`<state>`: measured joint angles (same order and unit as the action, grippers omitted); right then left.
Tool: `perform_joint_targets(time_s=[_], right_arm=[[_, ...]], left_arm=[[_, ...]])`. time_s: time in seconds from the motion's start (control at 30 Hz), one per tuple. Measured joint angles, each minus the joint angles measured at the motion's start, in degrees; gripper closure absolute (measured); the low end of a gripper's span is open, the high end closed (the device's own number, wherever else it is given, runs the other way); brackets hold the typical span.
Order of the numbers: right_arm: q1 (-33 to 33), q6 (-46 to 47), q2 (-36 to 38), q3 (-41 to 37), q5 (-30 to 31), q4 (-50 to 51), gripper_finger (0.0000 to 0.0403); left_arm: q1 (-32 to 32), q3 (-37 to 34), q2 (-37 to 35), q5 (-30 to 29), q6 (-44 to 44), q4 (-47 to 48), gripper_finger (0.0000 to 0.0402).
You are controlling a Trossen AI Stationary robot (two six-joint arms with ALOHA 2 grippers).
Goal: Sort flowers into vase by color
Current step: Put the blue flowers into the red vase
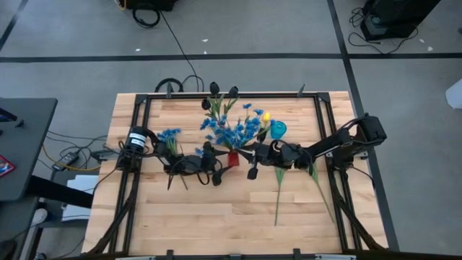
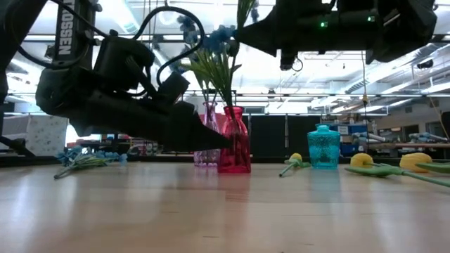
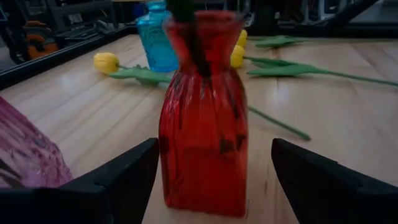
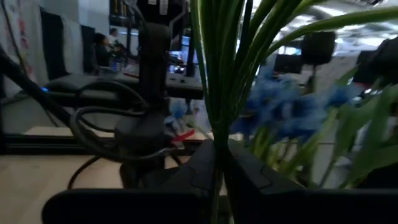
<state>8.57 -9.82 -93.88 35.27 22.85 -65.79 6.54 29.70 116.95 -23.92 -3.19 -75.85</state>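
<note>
A red glass vase (image 3: 202, 124) stands on the table's middle (image 1: 233, 158). A bunch of blue flowers (image 1: 234, 130) rises from its neck on green stems. My left gripper (image 3: 214, 149) is open and low over the table, one finger on each side of the vase; whether the nearer finger touches the glass I cannot tell. My right gripper (image 4: 214, 168) hangs above the vase and is shut on the stems. Dark tulips (image 1: 214, 89) lean toward the far edge, and a pink vase (image 2: 207, 137) stands behind the red one. My right gripper pinches the blue bunch's green stems (image 4: 214, 134) between its two fingers, below the blossoms. The fingers come level from the table's right side and lie across the stems. The stems stand nearly upright, and their lower ends reach down into the red vase's neck (image 3: 193, 37).
A teal vase (image 1: 278, 130) stands right of the red one, with yellow tulips (image 3: 106, 62) lying beside it. Long green stems (image 1: 278, 195) lie on the near right of the table. Another blue bunch (image 1: 170, 136) lies at the left, by my left arm.
</note>
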Motion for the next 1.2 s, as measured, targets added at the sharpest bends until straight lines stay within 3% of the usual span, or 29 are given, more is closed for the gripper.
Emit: perform_joint_targets(time_s=[0.17, 0.4, 0.57, 0.87, 1.2], right_arm=[[0.3, -2.2, 1.5, 0.0, 3.0, 2.9, 0.0364], [-1.3, 2.1, 1.4, 0.0, 0.2, 8.1, 0.0364], [-2.0, 3.8, 1.4, 0.0, -1.8, 9.8, 0.0364], [-2.1, 5.9, 1.2, 0.0, -3.0, 16.2, 0.0364], [-3.8, 8.1, 1.2, 0.0, -3.5, 22.7, 0.0364]], left_arm=[[-0.5, 0.0, 0.0, 0.0, -0.4, 0.9, 0.0106], [-0.9, 0.4, 0.0, 0.1, -0.2, 0.7, 0.0115], [-2.4, 1.4, 0.0, 5.7, -0.1, 1.9, 0.0119], [-3.0, 1.6, 0.0, 6.5, -0.1, 2.5, 0.017], [-3.0, 1.6, 0.0, 6.7, 0.2, 1.5, 0.0164]])
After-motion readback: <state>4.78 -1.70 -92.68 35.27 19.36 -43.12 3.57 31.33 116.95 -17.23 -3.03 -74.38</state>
